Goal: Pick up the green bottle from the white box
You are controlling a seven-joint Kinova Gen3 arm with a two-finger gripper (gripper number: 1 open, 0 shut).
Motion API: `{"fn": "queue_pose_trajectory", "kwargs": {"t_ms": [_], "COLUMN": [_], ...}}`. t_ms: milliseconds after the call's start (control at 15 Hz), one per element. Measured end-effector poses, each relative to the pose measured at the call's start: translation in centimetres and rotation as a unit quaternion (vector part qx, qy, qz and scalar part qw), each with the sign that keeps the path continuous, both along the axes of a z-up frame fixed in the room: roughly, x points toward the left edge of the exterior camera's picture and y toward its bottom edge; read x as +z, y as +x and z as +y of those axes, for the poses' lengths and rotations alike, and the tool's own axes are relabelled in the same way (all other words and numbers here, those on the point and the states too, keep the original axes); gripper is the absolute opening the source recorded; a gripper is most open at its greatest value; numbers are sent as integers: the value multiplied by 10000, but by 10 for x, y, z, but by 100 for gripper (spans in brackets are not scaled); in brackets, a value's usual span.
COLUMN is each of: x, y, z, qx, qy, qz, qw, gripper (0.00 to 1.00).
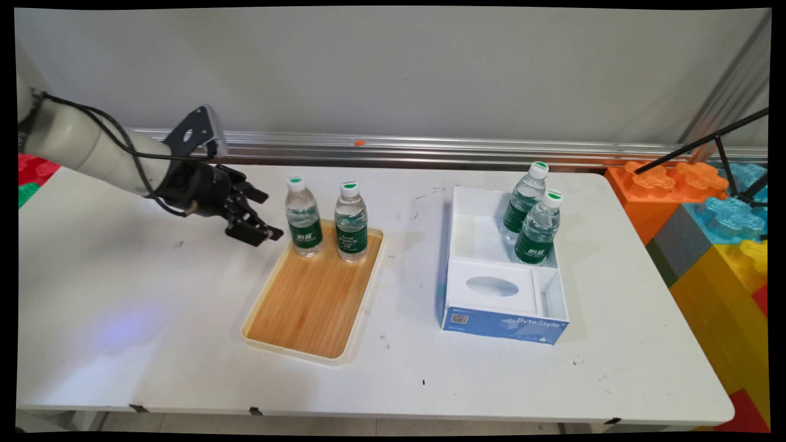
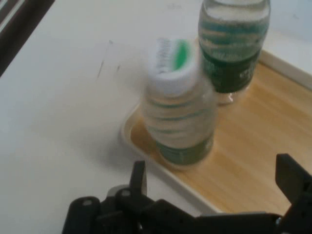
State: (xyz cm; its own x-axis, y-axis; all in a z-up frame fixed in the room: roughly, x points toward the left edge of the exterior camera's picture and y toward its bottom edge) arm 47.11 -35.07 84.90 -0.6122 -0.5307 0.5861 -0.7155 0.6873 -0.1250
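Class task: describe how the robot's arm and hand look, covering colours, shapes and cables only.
The arm is a smooth white tube with black cables hanging along it. Its wrist carries an angular black bracket. The hand is black, built of jointed linkage ending in two blocky fingers.

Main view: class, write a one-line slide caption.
Open gripper beside two water bottles on a wooden tray; two more stand in a white box.

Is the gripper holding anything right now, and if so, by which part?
Nothing is held. The gripper is open and empty, just left of the nearest water bottle standing on the wooden tray, not touching it.
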Motion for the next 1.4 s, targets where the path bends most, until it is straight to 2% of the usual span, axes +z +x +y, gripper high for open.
{"fn": "queue_pose_trajectory", "kwargs": {"t_ms": [333,533,733,1067,1400], "x": [17,27,40,67,95], "y": [-11,-36,-70,-142,-225], "z": [25,40,44,28,-15], "qx": [197,298,297,-19,-393], "qy": [275,606,813,769,462], "qz": [-220,-336,-425,-491,-416], "qw": [9992,9971,9953,9958,9973], "gripper": [100,100,100,100,100]}}
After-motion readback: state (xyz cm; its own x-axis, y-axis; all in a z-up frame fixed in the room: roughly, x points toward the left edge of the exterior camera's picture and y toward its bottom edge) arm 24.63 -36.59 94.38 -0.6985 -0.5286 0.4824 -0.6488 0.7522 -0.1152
